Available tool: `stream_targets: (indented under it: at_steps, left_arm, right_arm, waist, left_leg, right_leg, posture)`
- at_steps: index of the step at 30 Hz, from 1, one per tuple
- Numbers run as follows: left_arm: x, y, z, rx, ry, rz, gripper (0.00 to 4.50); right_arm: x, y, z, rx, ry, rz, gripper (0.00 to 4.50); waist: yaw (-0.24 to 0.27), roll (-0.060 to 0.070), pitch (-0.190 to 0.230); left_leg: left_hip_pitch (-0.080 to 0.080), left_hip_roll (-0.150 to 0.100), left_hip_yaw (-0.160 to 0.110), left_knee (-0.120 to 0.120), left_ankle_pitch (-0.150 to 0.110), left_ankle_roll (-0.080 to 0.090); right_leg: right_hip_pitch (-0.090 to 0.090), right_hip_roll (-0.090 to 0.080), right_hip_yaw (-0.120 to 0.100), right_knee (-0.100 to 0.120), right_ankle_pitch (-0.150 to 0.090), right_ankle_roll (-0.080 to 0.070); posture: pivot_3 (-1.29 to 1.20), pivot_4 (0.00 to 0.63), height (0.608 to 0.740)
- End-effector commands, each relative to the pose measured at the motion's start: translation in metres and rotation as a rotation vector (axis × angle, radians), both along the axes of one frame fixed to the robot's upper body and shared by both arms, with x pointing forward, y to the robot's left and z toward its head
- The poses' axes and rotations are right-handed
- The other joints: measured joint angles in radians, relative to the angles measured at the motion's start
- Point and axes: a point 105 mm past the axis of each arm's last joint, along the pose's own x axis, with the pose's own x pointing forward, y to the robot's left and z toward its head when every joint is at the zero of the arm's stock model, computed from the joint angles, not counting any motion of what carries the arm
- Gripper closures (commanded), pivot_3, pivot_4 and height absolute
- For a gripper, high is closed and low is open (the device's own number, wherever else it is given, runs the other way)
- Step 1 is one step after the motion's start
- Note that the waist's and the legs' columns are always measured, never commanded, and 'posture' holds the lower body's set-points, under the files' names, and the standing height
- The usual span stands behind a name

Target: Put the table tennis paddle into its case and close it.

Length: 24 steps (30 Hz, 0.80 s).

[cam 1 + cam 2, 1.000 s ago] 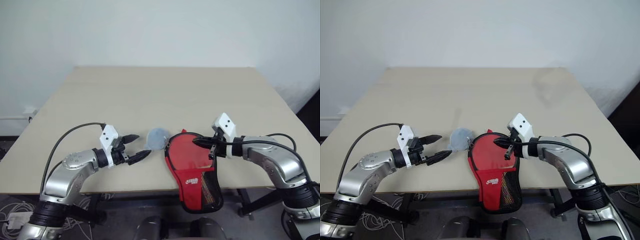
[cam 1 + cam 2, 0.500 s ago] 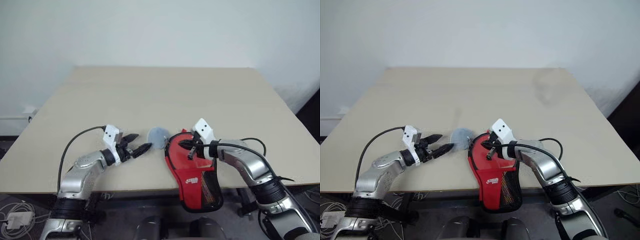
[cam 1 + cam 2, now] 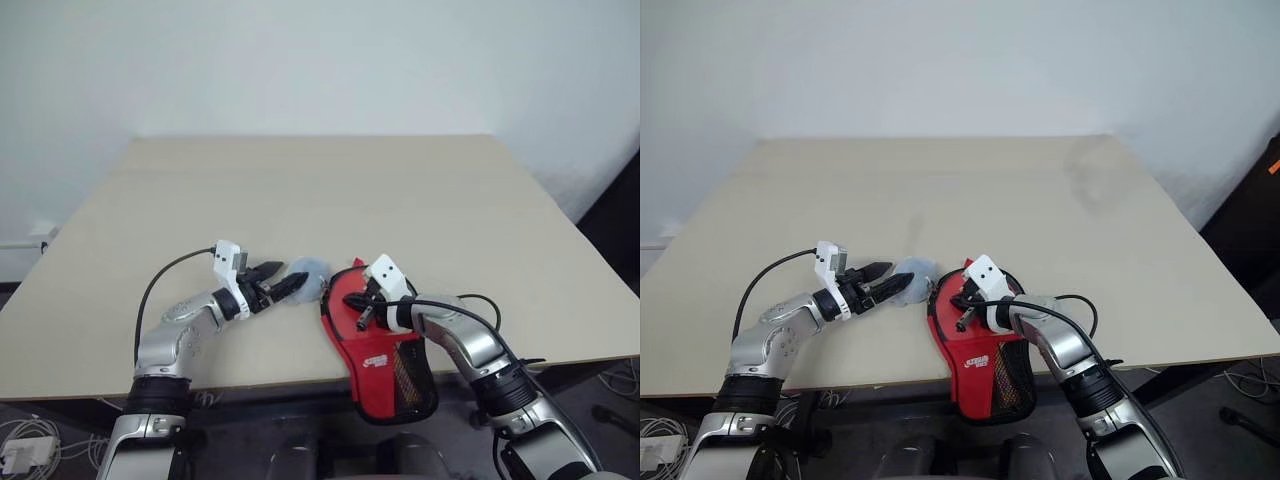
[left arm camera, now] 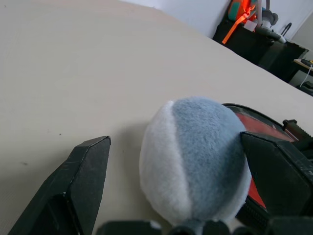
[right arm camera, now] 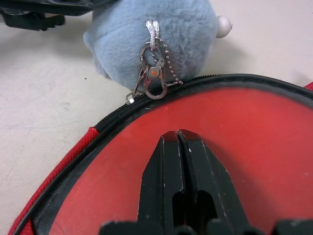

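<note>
- Left arm [image 3: 175, 335]: silver shell, black joint rings, white wrist block, black looping cable.
- Right arm [image 3: 465, 340]: same build.
- Each gripper: two black tapered fingers [image 4: 78, 181].

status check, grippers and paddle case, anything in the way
Left gripper open around the grey plush ball. Right gripper shut, over the paddle in its case. Ball clipped to the zip.
</note>
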Motion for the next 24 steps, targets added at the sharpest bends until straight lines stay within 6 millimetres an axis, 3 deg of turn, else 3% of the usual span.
stream_targets:
  at_steps: [1, 14, 21, 24]
  left_arm:
    - [0.005, -0.001, 0.014, -0.014, -0.044, -0.005, 0.00]
    - [-0.006, -0.017, 0.009, -0.024, 0.026, -0.102, 0.00]
    - [0.001, -0.016, 0.005, -0.030, 0.040, -0.068, 0.00]
    - [0.003, -0.015, 0.002, -0.042, 0.049, -0.046, 0.58]
  right_arm:
    - [-0.001, 0.004, 0.005, 0.009, -0.011, 0.011, 4.47]
    - [0.004, -0.003, 0.004, 0.005, 0.002, -0.021, 4.47]
    - [0.008, -0.010, 0.004, 0.001, -0.007, -0.040, 4.47]
    - [0.009, -0.011, 0.005, 0.006, -0.008, -0.045, 4.50]
  waist:
    - [-0.001, 0.000, 0.000]
    - [0.000, 0.000, 0.000]
    - [0.000, 0.000, 0.000]
    - [0.000, 0.000, 0.000]
  left_leg:
    - [0.001, 0.000, 0.000, 0.000, 0.000, 0.000]
    - [0.002, 0.001, -0.001, 0.000, 0.000, 0.000]
    - [0.002, 0.001, -0.001, 0.000, 0.000, 0.000]
    - [0.002, 0.001, -0.001, 0.001, 0.000, 0.000]
  right_leg:
    - [0.000, 0.000, 0.000, 0.000, 0.000, 0.000]
    - [0.002, 0.001, 0.000, 0.000, 0.000, -0.001]
    - [0.002, 0.001, 0.000, 0.000, 0.000, -0.001]
    - [0.002, 0.001, 0.000, 0.000, 0.000, -0.001]
  posture:
    - [0.00, 0.000, 0.706]
    - [0.00, 0.000, 0.706]
    - [0.00, 0.000, 0.706]
    - [0.00, 0.000, 0.706]
